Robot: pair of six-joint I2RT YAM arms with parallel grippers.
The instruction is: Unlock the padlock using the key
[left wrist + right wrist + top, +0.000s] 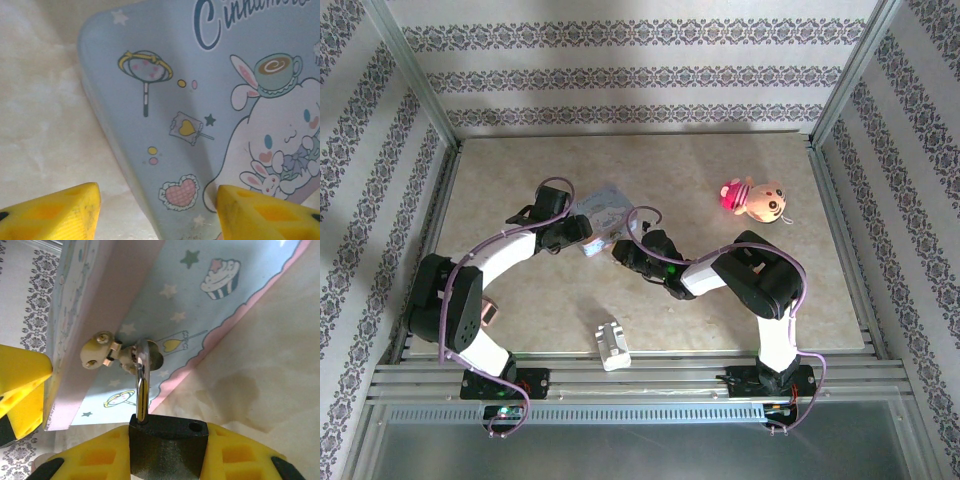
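Right wrist view, bottom centre: right gripper [167, 457] clamps the small black padlock [167, 440] hooked to the pale blue tin [200, 305], left gripper [159, 212] gaping; best held steady.

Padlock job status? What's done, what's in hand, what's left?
Done, it seems: the padlock looks unlocked, with one shackle leg out and its hole empty. In hand: the right tool grips the padlock body, and the left tool hangs open over the tin. Left, if wanted: unhooking the shackle, which appears hooked through the hasp.
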